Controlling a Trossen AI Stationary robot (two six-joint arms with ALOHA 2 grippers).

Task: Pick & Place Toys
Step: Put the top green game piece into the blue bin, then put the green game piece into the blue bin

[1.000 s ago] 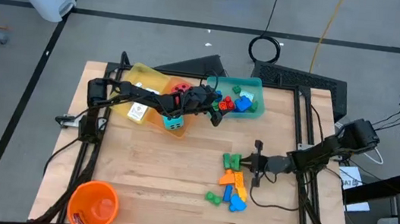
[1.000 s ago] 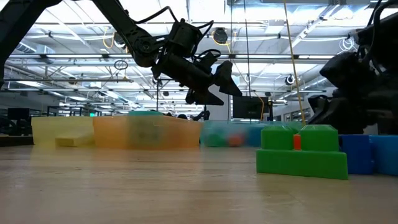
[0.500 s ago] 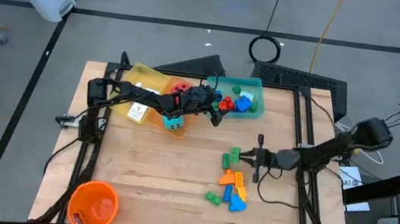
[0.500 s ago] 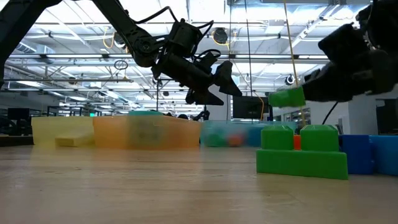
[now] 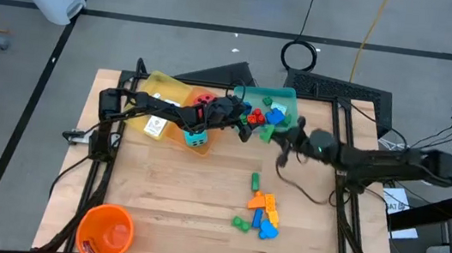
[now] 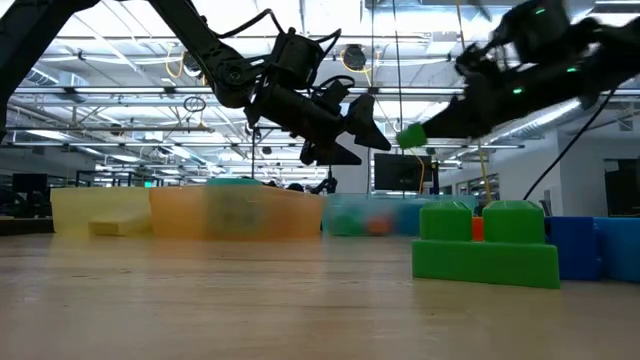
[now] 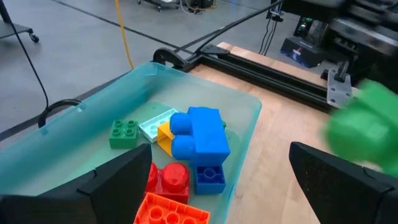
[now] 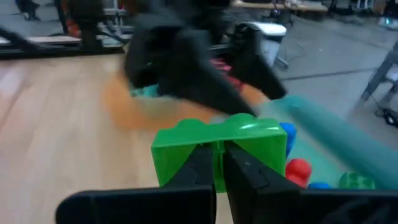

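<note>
A green brick [image 8: 217, 142] hangs in the air, with my right gripper [image 8: 219, 163] shut on it, by the near edge of the teal tray [image 5: 288, 100]. In the high view that brick [image 5: 266, 132] is just right of my left gripper [image 5: 246, 127], which stands open and empty above the tray's near left corner. Blue, red, orange and green bricks [image 7: 198, 134] lie in the tray. More bricks [image 5: 263, 214] lie in a pile on the table, a green one [image 5: 255, 181] apart from it. A cyan die [image 5: 198, 140] and a red die [image 5: 204, 100] sit in the orange tray [image 5: 185, 104]. My right gripper pinches the green brick between its two fingers [image 8: 245, 169], at the middle of the brick's side that faces the wrist [image 8: 180, 163]. The fingers come almost level from the table's right. The brick is lifted clear of the table and the tray, studs up.
A yellow tray [image 5: 166, 89] with a white card [image 5: 154, 126] stands left of the orange tray. An orange bucket [image 5: 105, 231] stands at the near left corner. In the low view a big green brick [image 6: 487, 245] stands close on the table.
My right gripper, shut on the green brick, has lifted it off the table by the pile and carried it up, toward the far edge and the teal tray. Another green brick has stayed on the table. The left arm has kept still.
</note>
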